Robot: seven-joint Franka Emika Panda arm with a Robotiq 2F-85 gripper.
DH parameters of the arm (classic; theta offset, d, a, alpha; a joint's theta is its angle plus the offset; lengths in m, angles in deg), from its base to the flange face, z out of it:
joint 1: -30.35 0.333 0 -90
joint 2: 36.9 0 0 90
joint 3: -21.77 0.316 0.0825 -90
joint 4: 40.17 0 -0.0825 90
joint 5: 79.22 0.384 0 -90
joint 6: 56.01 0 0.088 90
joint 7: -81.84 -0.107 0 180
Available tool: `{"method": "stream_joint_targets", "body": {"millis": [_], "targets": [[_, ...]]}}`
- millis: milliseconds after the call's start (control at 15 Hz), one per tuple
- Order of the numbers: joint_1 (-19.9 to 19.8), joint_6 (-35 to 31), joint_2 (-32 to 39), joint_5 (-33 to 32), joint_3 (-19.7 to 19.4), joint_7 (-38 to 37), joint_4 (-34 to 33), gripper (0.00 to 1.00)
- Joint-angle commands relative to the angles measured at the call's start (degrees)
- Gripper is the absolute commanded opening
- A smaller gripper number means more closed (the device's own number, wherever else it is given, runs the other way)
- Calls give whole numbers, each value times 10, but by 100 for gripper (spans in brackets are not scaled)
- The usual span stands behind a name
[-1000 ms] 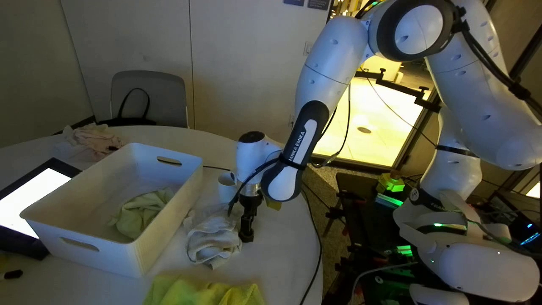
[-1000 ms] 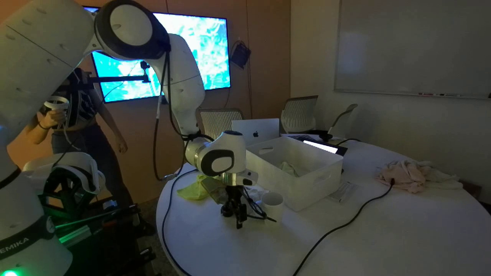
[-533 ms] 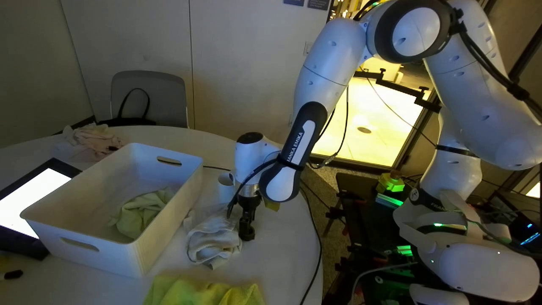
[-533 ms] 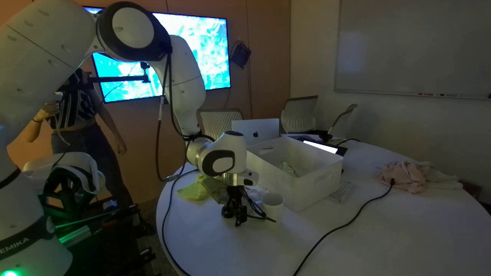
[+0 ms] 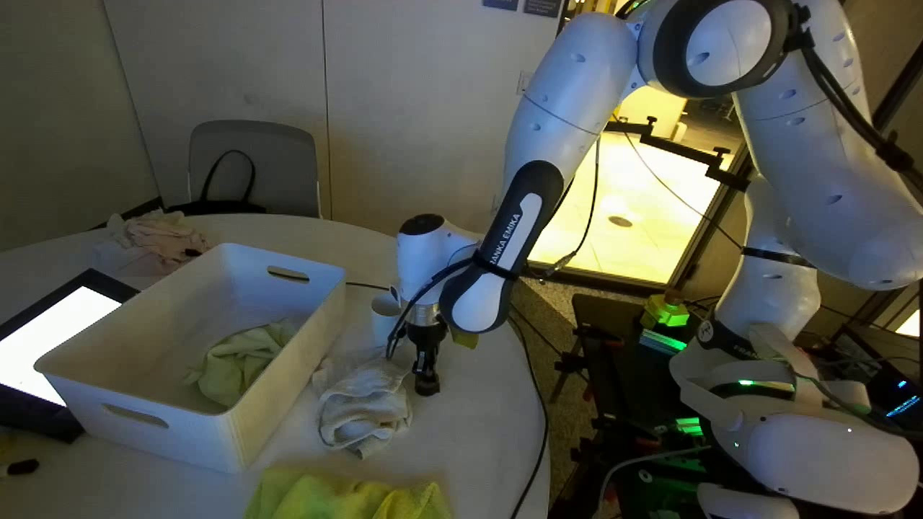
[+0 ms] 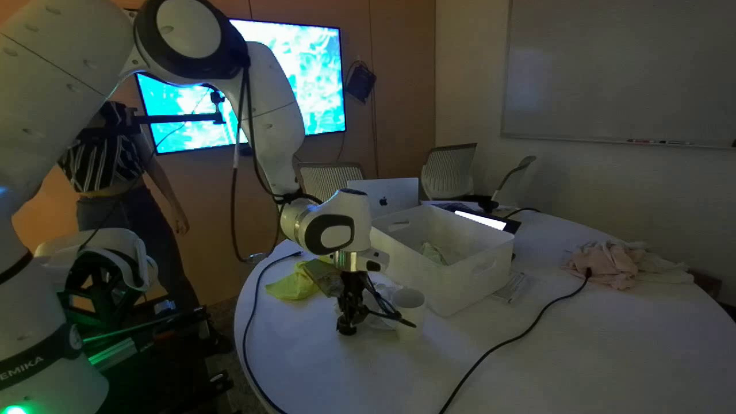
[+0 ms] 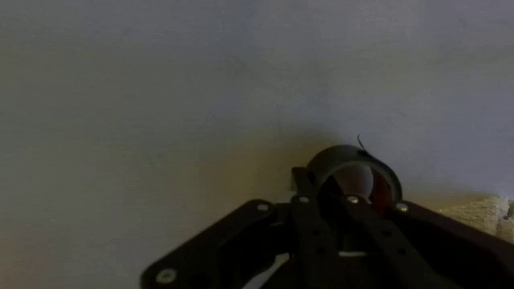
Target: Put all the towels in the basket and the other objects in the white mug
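Observation:
My gripper [image 7: 316, 178] is shut on the wall of a dark tape roll [image 7: 339, 154], one finger outside the ring and the other inside it; the fingertips are partly hidden. In an exterior view the gripper [image 5: 427, 386] stands beside a crumpled white towel [image 5: 364, 411]. Behind that towel is the white mug [image 5: 385, 321], upright, also seen in an exterior view as the mug [image 6: 409, 307]. The white basket [image 5: 180, 440] holds a pale green towel [image 5: 241, 360]. A yellow-green towel [image 5: 346, 497] lies at the near edge. Pinkish cloth [image 6: 609, 264] is heaped beyond the basket.
A lit tablet [image 5: 65, 331] lies against the basket's far side, with a laptop [image 6: 384, 195] behind it. Black cables [image 6: 517, 330] cross the round table. A clear packet [image 6: 513, 286] lies near the basket. A person [image 6: 115, 172] stands behind the arm.
The gripper's fingers have come together on the tape roll. My gripper has stayed at about the same height over the last half second. Towels, mug and basket have not moved.

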Motion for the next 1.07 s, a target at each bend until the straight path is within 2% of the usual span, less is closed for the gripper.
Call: {"method": "stream_joint_targets", "body": {"millis": [0,533,733,1000], "targets": [[37,39,-57,-16,-32,-26,37,3],[112,109,-153,-104,-90,-124,50,2],[121,140,-171,-138,-99,-178,22,2],[112,172,-162,-156,-99,-247,-34,2]]}}
